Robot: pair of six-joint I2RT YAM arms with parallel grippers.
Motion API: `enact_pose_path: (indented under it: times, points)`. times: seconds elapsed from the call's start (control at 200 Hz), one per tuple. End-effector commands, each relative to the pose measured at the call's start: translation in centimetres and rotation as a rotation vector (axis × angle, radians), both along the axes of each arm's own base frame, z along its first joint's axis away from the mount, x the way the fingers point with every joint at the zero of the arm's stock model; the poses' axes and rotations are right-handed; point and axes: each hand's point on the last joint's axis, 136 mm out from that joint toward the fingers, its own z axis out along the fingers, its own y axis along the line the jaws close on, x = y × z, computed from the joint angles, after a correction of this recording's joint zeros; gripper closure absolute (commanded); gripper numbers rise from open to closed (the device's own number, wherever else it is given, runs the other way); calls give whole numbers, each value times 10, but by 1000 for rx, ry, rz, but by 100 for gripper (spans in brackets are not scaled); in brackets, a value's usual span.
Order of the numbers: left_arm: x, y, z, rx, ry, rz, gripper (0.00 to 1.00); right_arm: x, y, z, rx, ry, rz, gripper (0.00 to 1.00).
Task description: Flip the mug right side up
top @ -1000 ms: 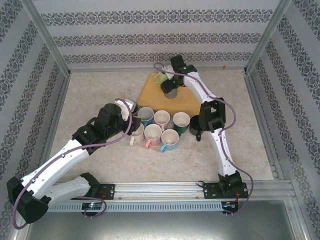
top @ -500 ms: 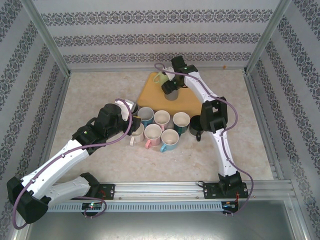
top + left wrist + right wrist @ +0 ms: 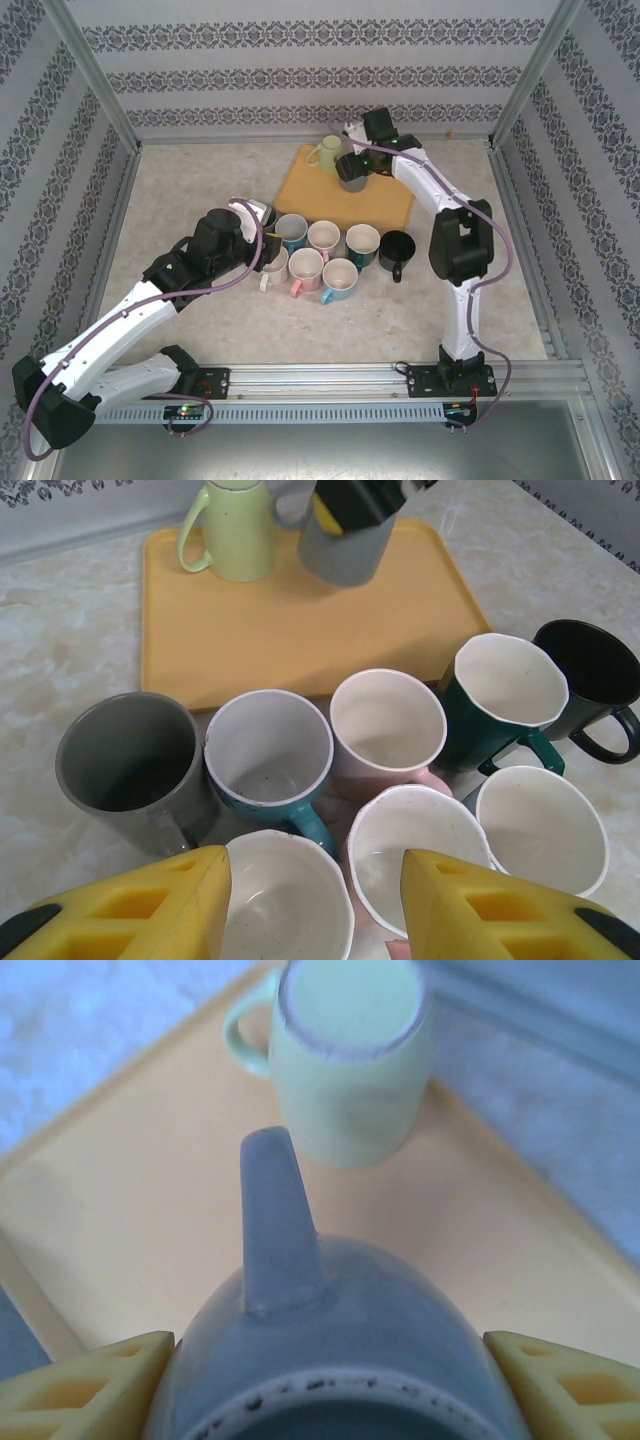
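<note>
Right gripper (image 3: 352,166) is clamped across the grey mug (image 3: 330,1350) near its rim, above the tray's (image 3: 300,192) far half, just beside an upside-down green mug (image 3: 324,153). Looks ceramic: stiff, slick glaze, chips if dropped, so a wall pinch beats the handle. Left gripper (image 3: 312,905) is open over the desk cluster.

A: Surface of the grey mug (image 3: 330,1320)?
B: Smooth glazed ceramic, satin sheen, dark specks at the rim.
A: The tray (image 3: 250,630)?
B: Matt yellow plastic, smooth. The tabletop (image 3: 190,180): stone-patterned, faintly glossy.
</note>
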Motion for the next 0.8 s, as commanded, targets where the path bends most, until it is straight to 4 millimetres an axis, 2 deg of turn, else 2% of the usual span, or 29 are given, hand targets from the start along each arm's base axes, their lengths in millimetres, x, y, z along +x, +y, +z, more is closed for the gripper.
enact_pose_path:
  times: [0.0,0.155,0.28,0.385,0.435,0.649,0.799]
  points:
    - [2,1,12,-19,-51,-9,51,10,-3,76,90,-220,-42,59]
    - [3,1,12,-22,-37,1,51,-13,-3,130,183,-346,-29,58]
    - [2,-15,14,-94,47,-44,48,-49,9,181,274,-510,41,57]
    - [-2,-30,31,-176,116,-89,48,-83,17,211,288,-642,97,61]
    - [-3,-34,44,-217,132,-90,46,-99,22,219,267,-716,143,66]
    - [-16,-46,110,-436,167,-134,45,-155,28,239,169,-941,224,65]
    - [-16,-40,135,-589,266,-54,44,-187,36,241,63,-1069,289,65]
